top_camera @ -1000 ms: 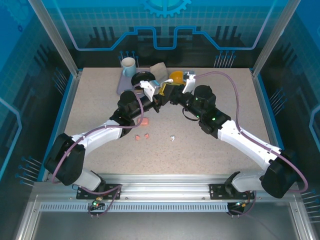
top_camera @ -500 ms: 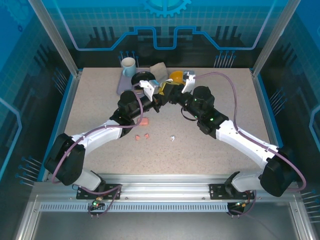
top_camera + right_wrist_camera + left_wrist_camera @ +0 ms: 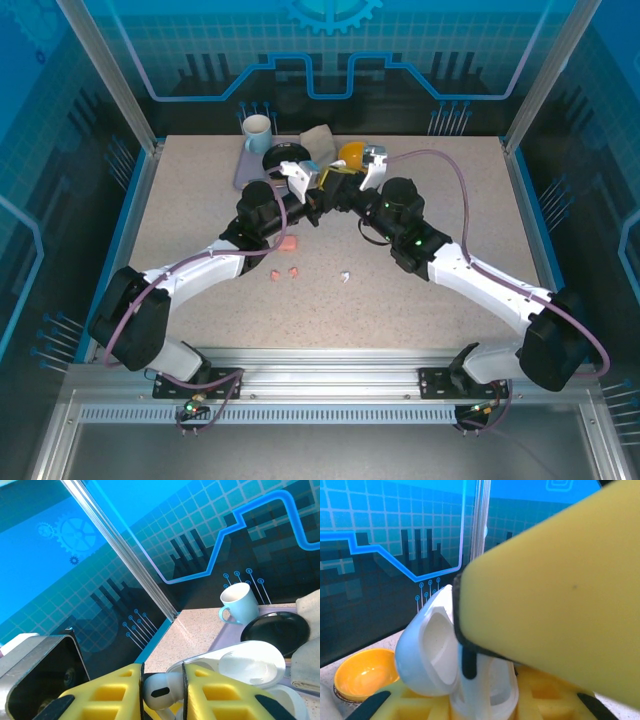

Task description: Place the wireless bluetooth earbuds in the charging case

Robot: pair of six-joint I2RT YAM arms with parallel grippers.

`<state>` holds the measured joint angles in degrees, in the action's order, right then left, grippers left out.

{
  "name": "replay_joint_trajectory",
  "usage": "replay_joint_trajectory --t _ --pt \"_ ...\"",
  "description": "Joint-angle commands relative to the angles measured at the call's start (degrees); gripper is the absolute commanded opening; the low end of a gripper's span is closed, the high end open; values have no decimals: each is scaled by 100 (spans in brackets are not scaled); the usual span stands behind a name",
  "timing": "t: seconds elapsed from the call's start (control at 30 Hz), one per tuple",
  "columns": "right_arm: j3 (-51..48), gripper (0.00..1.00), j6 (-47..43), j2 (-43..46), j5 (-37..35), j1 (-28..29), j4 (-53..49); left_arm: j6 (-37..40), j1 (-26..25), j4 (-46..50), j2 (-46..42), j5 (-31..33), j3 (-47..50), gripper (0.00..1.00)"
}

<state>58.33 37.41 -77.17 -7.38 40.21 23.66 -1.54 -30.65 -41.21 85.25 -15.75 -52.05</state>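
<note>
Table (image 3: 400, 310): speckled top; my two arms meet above its back middle.
Left gripper (image 3: 485, 682): clamped on the open white case (image 3: 427, 650), lid swung aside.
Right gripper (image 3: 162, 695): pads pinching a white earbud (image 3: 159, 689), just beside that case.
Loose on the table near me: pink case (image 3: 288, 243), two pink earbuds (image 3: 275, 275), second white earbud (image 3: 344, 277).
</note>
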Motion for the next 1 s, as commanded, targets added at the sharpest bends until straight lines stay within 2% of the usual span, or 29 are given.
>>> replay_joint_trajectory --t 0.0,0.33,0.97 --pt "-151 23 -83 91 -194 93 -10 31 -50 -281 -46 -3 -288 0" --pt "-176 23 -113 202 -276 -21 -108 5 -54 -298 -76 -70 -271 0" --pt "-471 22 -163 407 40 -22 -55 101 -55 -283 -88 -106 -393 0"
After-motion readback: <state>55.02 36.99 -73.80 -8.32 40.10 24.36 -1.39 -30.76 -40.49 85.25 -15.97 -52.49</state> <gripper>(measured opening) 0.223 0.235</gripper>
